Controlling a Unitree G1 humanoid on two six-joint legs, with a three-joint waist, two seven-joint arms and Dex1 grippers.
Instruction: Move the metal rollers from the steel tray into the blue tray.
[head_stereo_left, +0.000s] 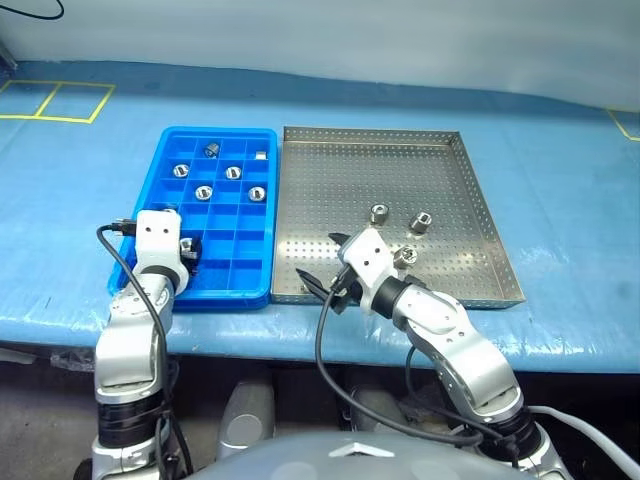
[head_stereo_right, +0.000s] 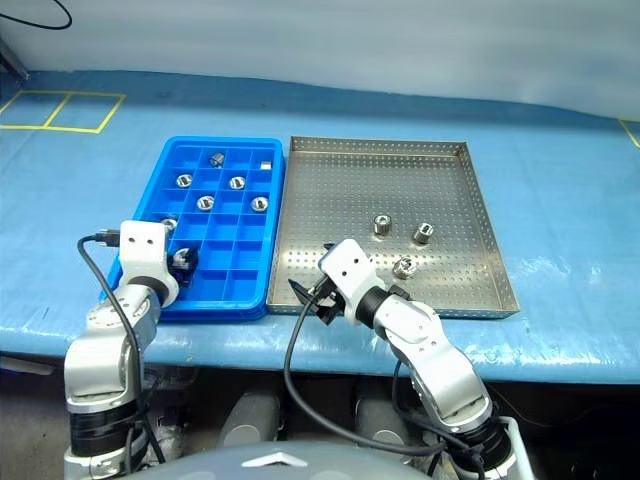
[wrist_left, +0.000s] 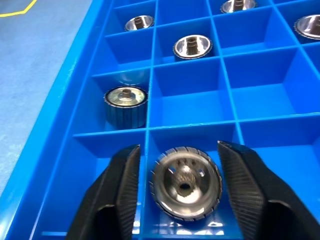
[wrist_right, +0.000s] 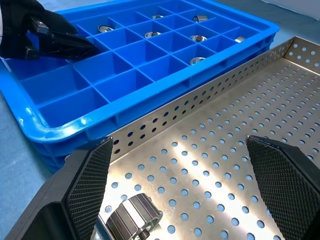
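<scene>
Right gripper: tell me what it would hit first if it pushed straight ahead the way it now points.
Probably the steel tray's perforated side wall, with the blue tray just behind it. The right gripper is open over the tray floor, and a roller lies low beside one finger, likely off that line.

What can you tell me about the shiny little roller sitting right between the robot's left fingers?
The roller is a short, shiny silver metal cylinder with ridges around its side and a hole in the middle. It lies tipped with its hollow face towards the wrist camera, inside a compartment near the corner of the blue tray. The left gripper has one black finger on each side of it, standing apart from it, so it looks let go.
</scene>
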